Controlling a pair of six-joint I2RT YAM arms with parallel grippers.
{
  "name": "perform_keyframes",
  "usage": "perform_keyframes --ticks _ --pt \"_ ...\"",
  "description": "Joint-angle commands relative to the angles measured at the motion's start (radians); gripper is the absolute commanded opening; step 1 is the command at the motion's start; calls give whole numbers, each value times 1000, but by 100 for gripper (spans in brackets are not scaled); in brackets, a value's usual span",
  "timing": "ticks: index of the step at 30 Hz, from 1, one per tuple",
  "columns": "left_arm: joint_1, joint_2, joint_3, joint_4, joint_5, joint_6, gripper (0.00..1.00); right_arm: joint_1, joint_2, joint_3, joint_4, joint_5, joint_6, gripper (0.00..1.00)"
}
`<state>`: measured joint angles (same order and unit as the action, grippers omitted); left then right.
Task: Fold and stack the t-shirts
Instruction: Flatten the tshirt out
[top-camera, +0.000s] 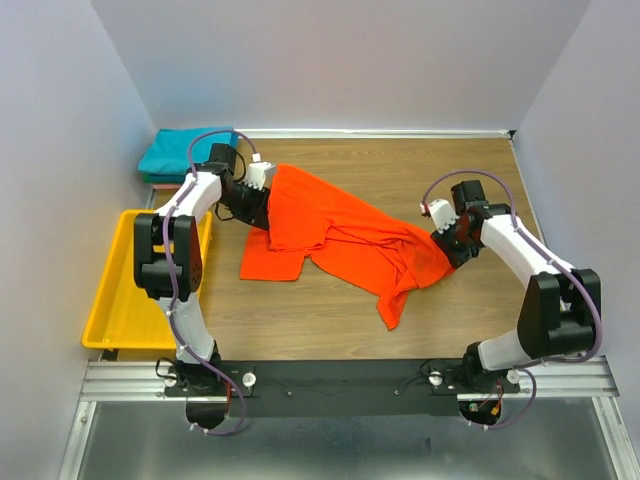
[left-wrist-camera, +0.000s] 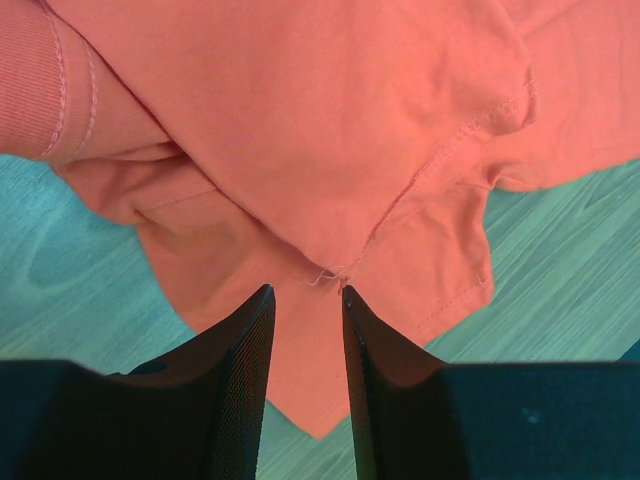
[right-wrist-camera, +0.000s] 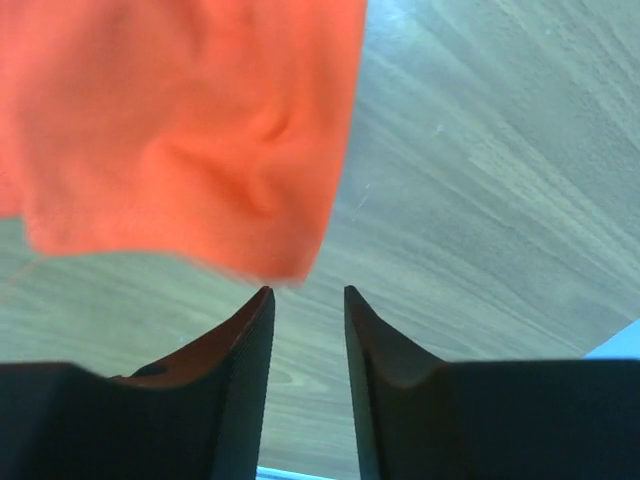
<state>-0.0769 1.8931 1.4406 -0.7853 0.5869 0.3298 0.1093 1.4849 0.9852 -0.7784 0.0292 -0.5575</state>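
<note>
The wooden bench carries the bright orange-red t-shirt, sprawled mid-bench between the arms. The yellow plastic tray sits at the left edge and the folded teal t-shirt in the far-left corner. The left claw is narrowly apart over the shirt's hem. The right claw is narrowly apart, with the cloth just beyond its tips.

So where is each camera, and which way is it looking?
Top external: high up behind the arms, looking down at the brown wooden table and the bright orange-red cloth t-shirt; both arms show, bases nearest.
Left wrist: on the left arm, looking along the left gripper at the shirt; two black fingers show.
Right wrist: on the right arm, looking along the right gripper at the shirt's edge and table; black fingers show.
Shared: all see that shirt.
</note>
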Motion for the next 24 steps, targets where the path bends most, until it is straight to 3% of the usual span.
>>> perform_keyframes --ticks 1,5,7,11,17,24 --pt "-11 -11 -16 8 -7 20 41 -2 -67 24 -99 -77 -38 42" --pt "-11 -25 -29 8 -13 23 41 1 -112 127 -180 -176 -45 38" --pt "-12 -31 -37 11 -10 23 41 12 -112 150 -248 -287 -35 31" --pt "-12 -37 -45 17 -7 17 41 96 -98 100 -242 -330 85 26" --pt "-12 -43 -63 24 -9 8 41 133 -54 56 -160 -324 131 35" --pt "-17 -48 -60 21 -18 0 41 216 55 47 -116 -288 160 38"
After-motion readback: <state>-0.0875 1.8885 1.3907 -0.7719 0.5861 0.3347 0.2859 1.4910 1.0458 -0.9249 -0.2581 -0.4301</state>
